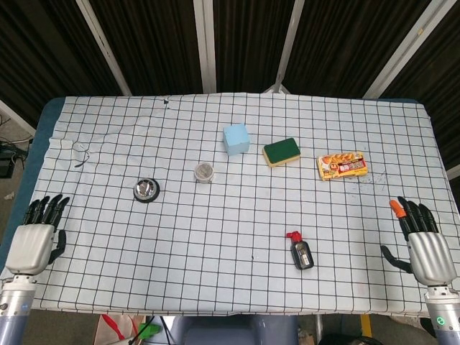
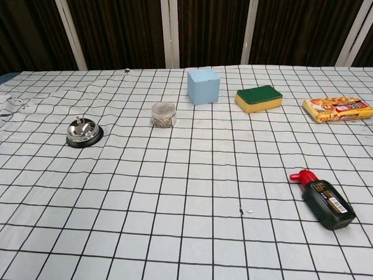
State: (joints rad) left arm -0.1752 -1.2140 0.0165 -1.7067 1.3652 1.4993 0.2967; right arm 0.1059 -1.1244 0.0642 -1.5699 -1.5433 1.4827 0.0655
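Observation:
In the head view my left hand (image 1: 34, 241) hovers at the table's near left edge, fingers straight and apart, holding nothing. My right hand (image 1: 422, 244) hovers at the near right edge, fingers also spread and empty. Neither hand shows in the chest view. A silver call bell (image 1: 146, 190) (image 2: 81, 132) stands alone on the checked cloth (image 1: 215, 237), well to the right of the left hand. A black bottle with a red cap (image 1: 301, 251) (image 2: 324, 198) lies on its side, nearest to the right hand.
A small clear jar (image 1: 205, 172) (image 2: 164, 114), a light blue cube (image 1: 236, 139) (image 2: 203, 86), a green and yellow sponge (image 1: 282, 152) (image 2: 259, 98) and an orange snack packet (image 1: 342, 166) (image 2: 337, 108) lie across the far half of the table.

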